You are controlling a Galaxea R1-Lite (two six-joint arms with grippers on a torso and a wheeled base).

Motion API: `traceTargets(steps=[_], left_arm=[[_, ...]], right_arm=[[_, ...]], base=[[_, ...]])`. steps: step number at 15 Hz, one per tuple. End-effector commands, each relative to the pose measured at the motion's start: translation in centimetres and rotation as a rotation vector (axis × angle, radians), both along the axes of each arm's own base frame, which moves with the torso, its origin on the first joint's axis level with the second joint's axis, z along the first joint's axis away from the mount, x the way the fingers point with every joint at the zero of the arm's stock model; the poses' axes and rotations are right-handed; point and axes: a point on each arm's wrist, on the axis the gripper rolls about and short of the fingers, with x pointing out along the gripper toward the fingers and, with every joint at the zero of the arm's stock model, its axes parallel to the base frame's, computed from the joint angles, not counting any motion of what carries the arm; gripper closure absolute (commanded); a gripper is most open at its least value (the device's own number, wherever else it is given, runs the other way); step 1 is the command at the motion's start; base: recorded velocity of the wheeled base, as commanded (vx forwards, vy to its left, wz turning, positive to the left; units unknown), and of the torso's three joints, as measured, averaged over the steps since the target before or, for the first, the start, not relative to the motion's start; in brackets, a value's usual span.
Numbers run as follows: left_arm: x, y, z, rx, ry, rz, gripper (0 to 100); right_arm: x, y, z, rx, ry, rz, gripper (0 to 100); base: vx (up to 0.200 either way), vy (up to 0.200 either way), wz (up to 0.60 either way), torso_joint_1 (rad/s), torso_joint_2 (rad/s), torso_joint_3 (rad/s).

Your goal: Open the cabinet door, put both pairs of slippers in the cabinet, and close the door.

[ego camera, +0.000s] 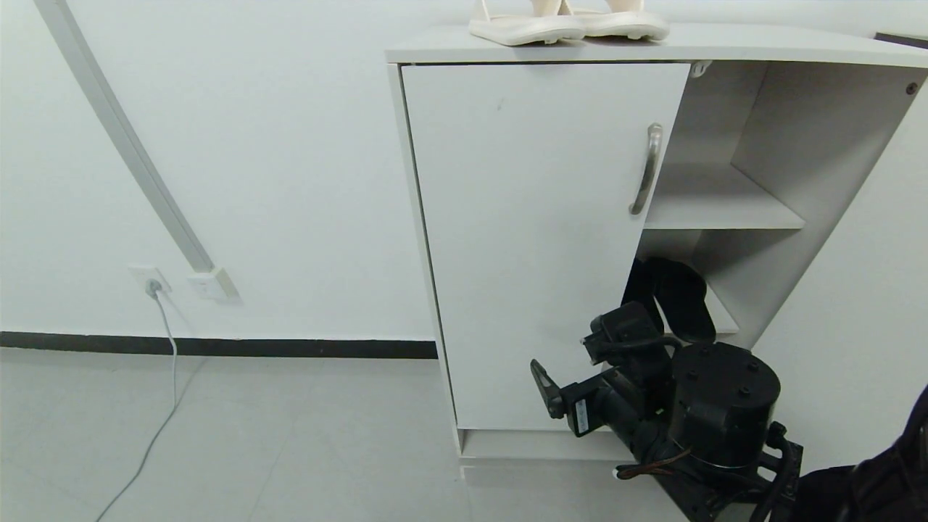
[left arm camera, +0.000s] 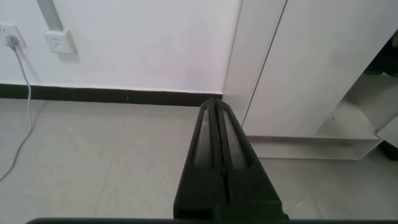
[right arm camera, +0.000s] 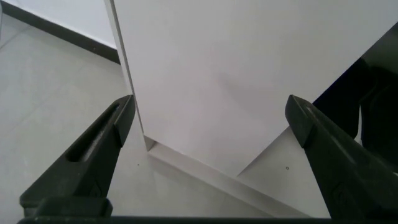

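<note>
The cream slippers lie side by side on top of the cabinet. The black slippers sit on a lower shelf in its open right half, beside the door. The right gripper is low in front of that door with its jaws spread wide, and the left gripper has its jaws pressed together, empty. The cream pair is probably light, soft and flexible: grip the straps or pinch a sole edge firmly.

White cabinet, cream slippers on its top, black slippers on its lower shelf
</note>
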Motion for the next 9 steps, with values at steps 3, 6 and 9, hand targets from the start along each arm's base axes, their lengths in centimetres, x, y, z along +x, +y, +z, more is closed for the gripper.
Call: traceTargets(steps=[3,6,9], left_arm=[[0.01,0.00,0.00,0.000,0.001,0.000,100],[0.00,0.00,0.00,0.000,0.000,0.000,100],[0.01,0.00,0.00,0.000,0.001,0.000,100]], right_arm=[[0.04,0.08,-0.27,-0.008,0.005,0.001,0],[0.02,0.06,-0.30,-0.007,0.007,0.002,0],[0.02,0.06,-0.38,-0.010,0.009,0.002,0]], base=[[0.000,0.000,0.00,0.002,-0.11,-0.109],[0.000,0.000,0.00,0.028,-0.25,-0.342],[0.000,0.000,0.00,0.036,-0.53,-0.364]])
